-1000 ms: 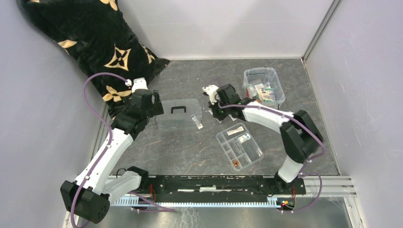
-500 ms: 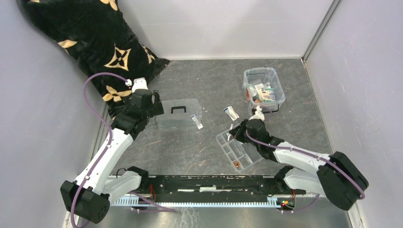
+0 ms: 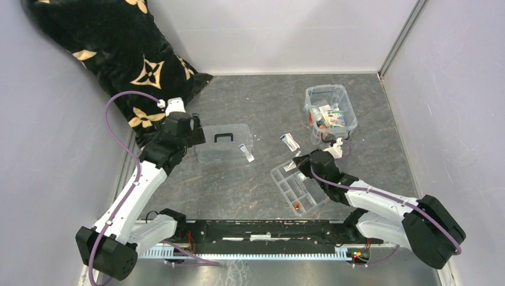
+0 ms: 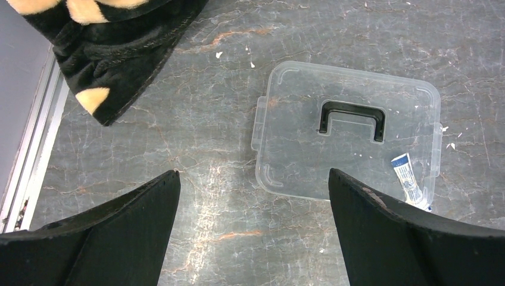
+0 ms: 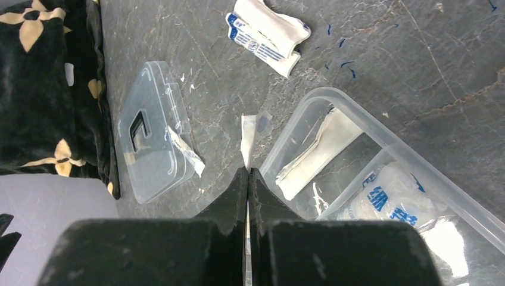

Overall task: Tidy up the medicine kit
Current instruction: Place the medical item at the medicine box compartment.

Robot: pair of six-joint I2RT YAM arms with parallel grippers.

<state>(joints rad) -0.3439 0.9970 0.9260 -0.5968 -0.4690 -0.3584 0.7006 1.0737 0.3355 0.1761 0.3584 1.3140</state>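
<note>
The medicine kit (image 3: 325, 89), a clear box holding several packets, stands at the back right. Its flat clear lid (image 3: 225, 146) with a black handle lies apart at centre left and also shows as the lid (image 4: 351, 161) and the lid (image 5: 152, 161). My left gripper (image 3: 195, 134) hovers open at the lid's left edge, and in the wrist view the left gripper (image 4: 254, 173) holds nothing. My right gripper (image 3: 299, 161) is at the far corner of the divided tray (image 3: 315, 199). In its own view the right gripper (image 5: 248, 173) is shut on a thin white strip (image 5: 247, 140).
A small tube (image 3: 245, 152) rests on the lid's right edge. White sachets (image 3: 290, 141) lie on the table between lid and kit. The tray (image 5: 333, 98) holds a long white strip (image 5: 315, 152) and a blue-lettered packet (image 5: 393, 193). A black patterned cloth (image 3: 119, 53) fills the back left.
My right arm has swung from the middle of the table, near the lid, down to the divided tray's far corner. The white sachets now show. The left arm has not moved.
</note>
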